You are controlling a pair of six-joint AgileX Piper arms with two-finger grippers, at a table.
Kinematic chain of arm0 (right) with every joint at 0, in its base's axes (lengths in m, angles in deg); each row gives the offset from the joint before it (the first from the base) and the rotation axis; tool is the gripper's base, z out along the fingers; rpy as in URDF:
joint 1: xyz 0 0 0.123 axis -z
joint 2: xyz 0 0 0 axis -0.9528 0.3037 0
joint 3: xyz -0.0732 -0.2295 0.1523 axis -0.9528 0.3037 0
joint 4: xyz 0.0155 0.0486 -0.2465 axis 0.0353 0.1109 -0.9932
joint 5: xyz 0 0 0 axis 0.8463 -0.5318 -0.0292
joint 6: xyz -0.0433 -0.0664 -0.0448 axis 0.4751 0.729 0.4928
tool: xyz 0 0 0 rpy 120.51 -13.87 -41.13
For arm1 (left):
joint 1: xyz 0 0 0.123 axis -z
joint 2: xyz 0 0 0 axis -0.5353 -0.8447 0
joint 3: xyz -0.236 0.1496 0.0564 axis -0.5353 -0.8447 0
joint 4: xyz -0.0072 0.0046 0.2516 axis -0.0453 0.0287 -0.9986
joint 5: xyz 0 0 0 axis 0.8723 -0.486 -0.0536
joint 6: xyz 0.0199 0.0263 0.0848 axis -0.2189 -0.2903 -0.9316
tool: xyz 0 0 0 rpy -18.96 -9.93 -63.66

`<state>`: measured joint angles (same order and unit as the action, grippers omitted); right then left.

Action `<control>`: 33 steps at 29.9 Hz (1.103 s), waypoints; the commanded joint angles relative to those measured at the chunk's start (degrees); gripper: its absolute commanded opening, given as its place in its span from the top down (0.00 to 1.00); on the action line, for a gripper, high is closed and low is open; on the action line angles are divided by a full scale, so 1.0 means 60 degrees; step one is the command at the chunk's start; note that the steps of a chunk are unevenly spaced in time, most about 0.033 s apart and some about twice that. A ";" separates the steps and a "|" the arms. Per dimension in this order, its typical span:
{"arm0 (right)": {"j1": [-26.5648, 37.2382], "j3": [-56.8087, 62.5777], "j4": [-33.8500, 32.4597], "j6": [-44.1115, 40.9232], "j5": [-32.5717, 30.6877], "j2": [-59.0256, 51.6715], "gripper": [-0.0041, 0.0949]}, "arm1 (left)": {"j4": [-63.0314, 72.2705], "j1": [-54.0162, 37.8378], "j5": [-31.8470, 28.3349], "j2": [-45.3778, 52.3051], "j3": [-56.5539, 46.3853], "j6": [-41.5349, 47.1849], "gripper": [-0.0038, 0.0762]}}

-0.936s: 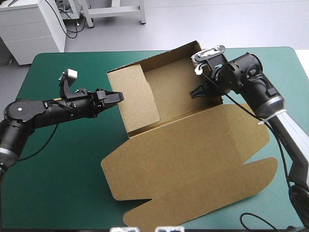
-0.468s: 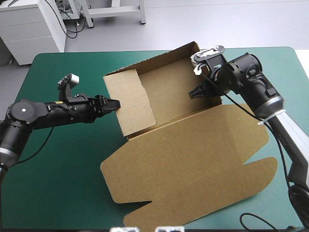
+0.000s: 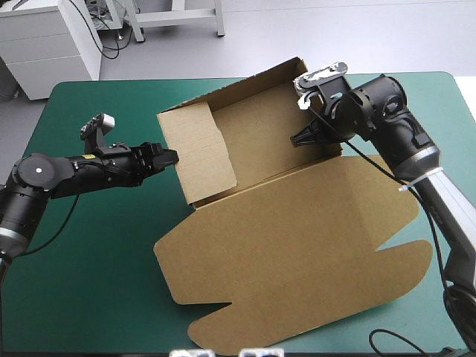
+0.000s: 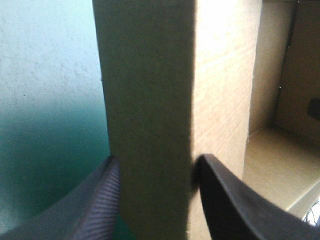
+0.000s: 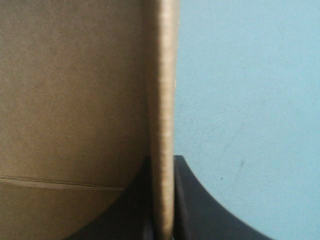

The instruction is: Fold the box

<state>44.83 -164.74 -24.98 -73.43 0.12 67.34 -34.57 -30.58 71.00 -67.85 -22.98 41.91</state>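
From above, the brown cardboard box [image 3: 297, 245] sat mid-table on the teal-green cover [image 3: 89, 253], with its far walls raised and its lid flat toward the near edge. The left gripper [image 3: 169, 157] was at its left wall and the right gripper [image 3: 300, 139] at its right wall. In the left wrist view, the black fingers [image 4: 95, 200] stood apart with the wall's end between them. In the right wrist view, the fingers pinched the wall's rim, nearly together.

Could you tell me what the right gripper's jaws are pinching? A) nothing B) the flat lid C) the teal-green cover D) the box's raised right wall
D: the right gripper holds the raised right wall of the box between its nearly shut jaws.
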 commanded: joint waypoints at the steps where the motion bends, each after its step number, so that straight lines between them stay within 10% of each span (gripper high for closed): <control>1: -0.0500 -0.0395 -0.0346 -0.0213 0.0580 -0.0394 0.97 | 0.0433 0.0038 -0.0343 0.0247 0.0333 0.0049 0.51; 33: -0.1948 -0.1324 -0.1749 -0.0972 0.0391 -0.0300 0.97 | 0.0521 0.0293 -0.0823 -0.0583 0.0333 0.0059 0.48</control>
<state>33.73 -170.43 -36.03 -78.77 -2.32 68.01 -34.73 -30.20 69.01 -72.57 -22.91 41.91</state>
